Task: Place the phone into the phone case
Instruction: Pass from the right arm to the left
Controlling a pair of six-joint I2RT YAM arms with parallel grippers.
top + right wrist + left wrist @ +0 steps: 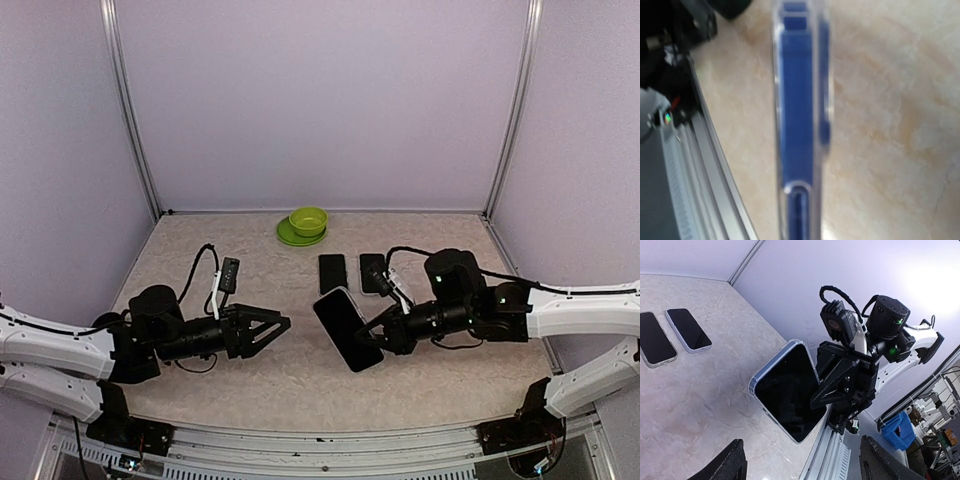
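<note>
My right gripper is shut on the right long side of a black-screened phone and holds it tilted above the middle of the table. In the right wrist view the phone shows edge-on, blue inside a clear phone case that wraps its rim. The left wrist view shows the screen facing me, with the right gripper clamped on its right side. My left gripper is open a short way to the left of the phone, touching nothing. Its fingers are spread wide.
Two more phones lie flat side by side behind the held one, and show as a dark phone and a pale-rimmed phone in the left wrist view. A green bowl on a green plate stands at the back. A small black device with a cable is mounted on my left gripper.
</note>
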